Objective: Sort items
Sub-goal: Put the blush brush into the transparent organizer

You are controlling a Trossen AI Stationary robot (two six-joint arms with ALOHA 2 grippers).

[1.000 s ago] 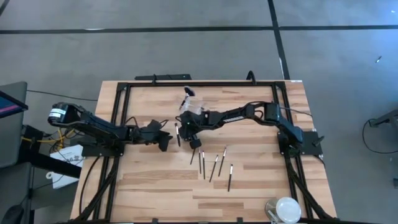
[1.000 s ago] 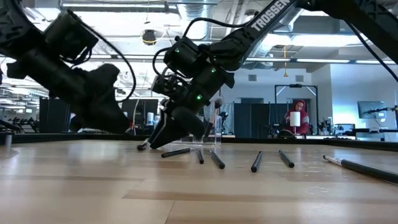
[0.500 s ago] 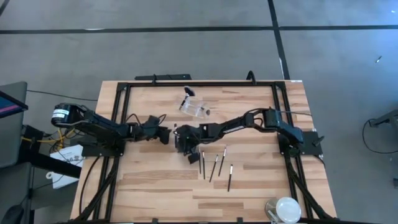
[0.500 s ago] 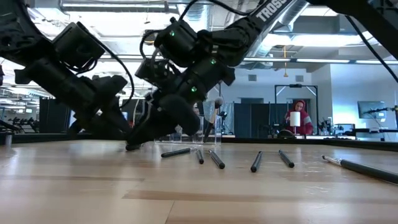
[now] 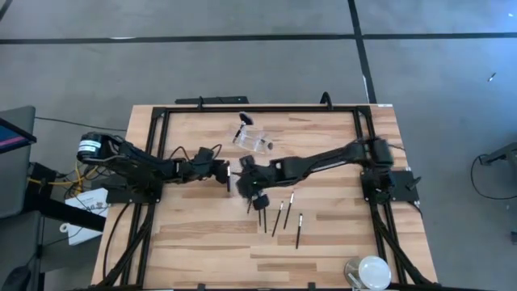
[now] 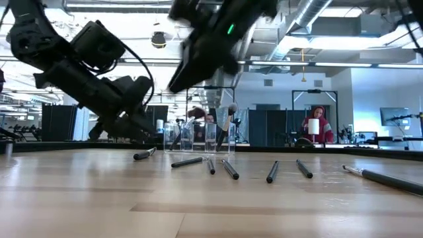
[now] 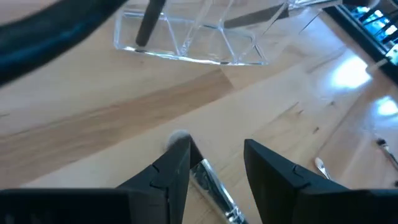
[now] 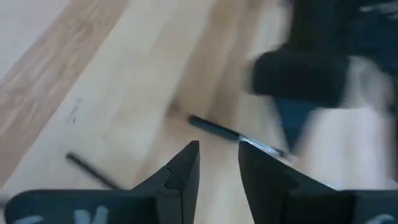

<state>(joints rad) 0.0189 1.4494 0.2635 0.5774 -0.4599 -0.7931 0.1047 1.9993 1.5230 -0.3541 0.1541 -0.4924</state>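
Note:
A slim black brush (image 5: 229, 176) lies flat on the table just left of centre. My left gripper (image 5: 224, 171) is open and low over it. In the left wrist view my left gripper (image 7: 217, 149) has a finger on either side of this brush (image 7: 208, 180), whose tip (image 7: 180, 138) points ahead; I cannot tell whether they touch. My right gripper (image 5: 250, 184) is open, empty and raised above the table (image 6: 192, 59). Several more brushes (image 5: 279, 217) lie flat nearer the table's front. The clear holder (image 5: 254, 140) stands behind, with a brush (image 5: 242, 123) sticking out of it.
A round white-and-clear disc (image 5: 370, 269) sits at the table's near right corner. A black frame (image 5: 242, 109) runs along the table's edges. The loose brushes (image 6: 230, 170) spread from the centre toward the right in the low view. Bare wood lies at the near left.
My right gripper has gone from low at the table by the brush to high above it, moving slightly right; the brush stays lying on the wood. My left gripper has moved a little and now stands over that brush.

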